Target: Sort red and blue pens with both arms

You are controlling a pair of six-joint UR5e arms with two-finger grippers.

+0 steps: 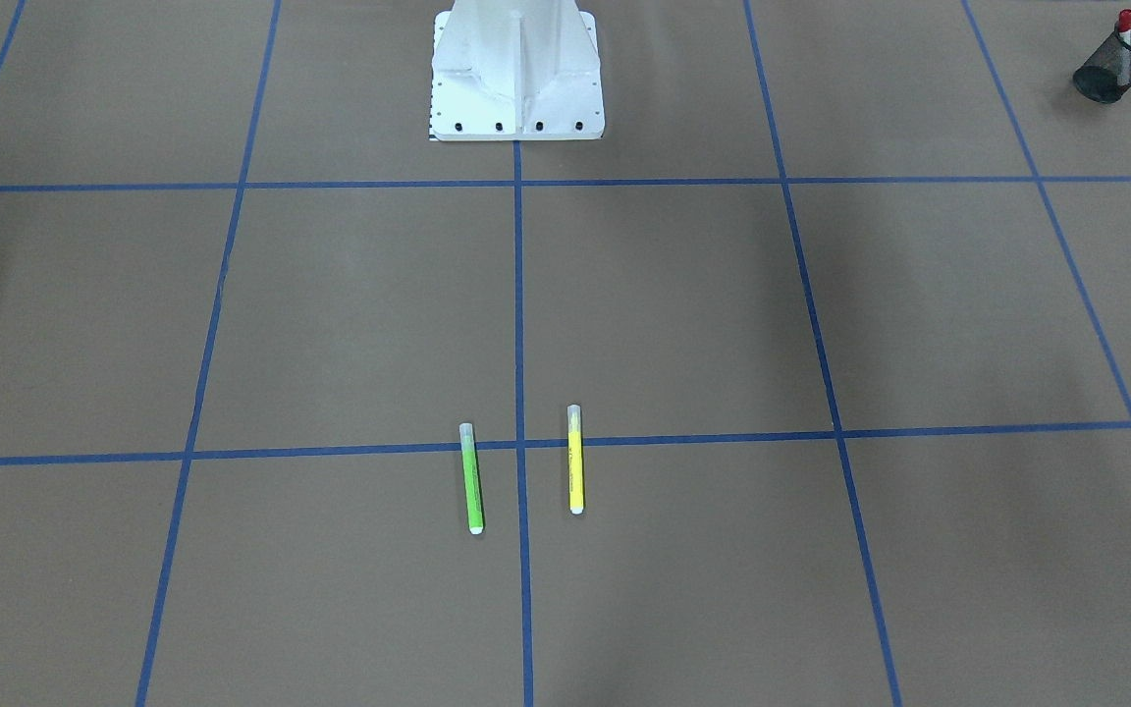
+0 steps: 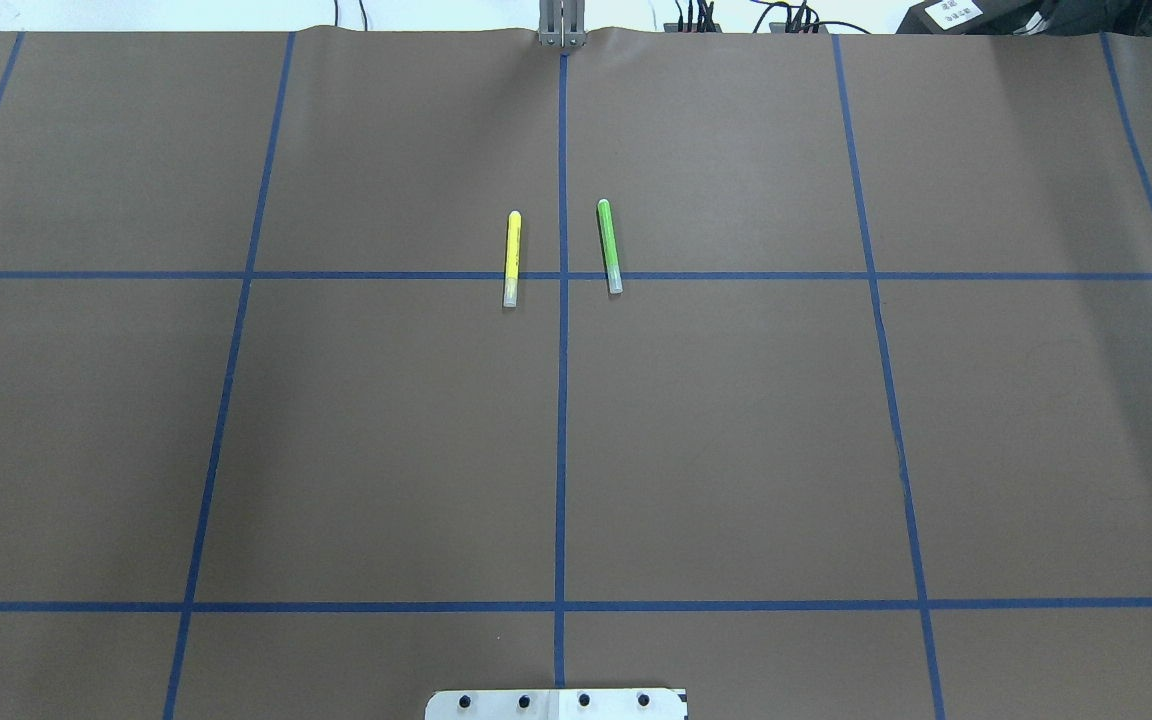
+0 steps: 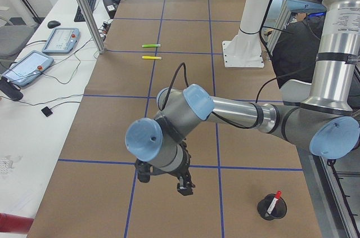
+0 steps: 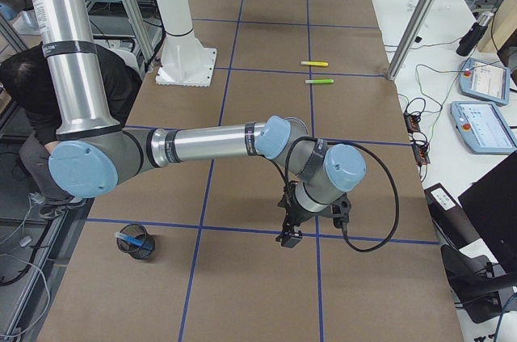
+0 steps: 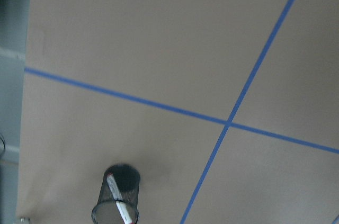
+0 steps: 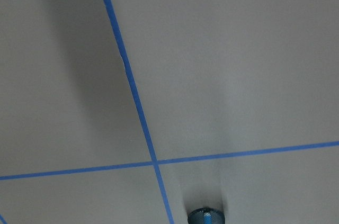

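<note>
The red marker (image 3: 275, 200) stands in a black mesh cup (image 3: 272, 209) near the table's corner on my left; the left wrist view looks down on that cup (image 5: 117, 196) and the marker (image 5: 119, 204). The blue pen (image 4: 131, 238) lies in a second mesh cup (image 4: 137, 247) on my right, whose rim (image 6: 205, 216) shows at the right wrist view's bottom edge. My left gripper (image 3: 181, 184) hangs high over the table a little way from the red marker's cup. My right gripper (image 4: 288, 234) hangs likewise near the blue pen's cup. Both are open.
A green pen (image 2: 609, 246) and a yellow pen (image 2: 512, 258) lie side by side near the table's middle, across a blue tape line. The white pedestal base (image 1: 516, 79) stands at the robot's edge. A person (image 4: 32, 116) sits behind it. Tablets (image 3: 25, 66) lie on the side bench.
</note>
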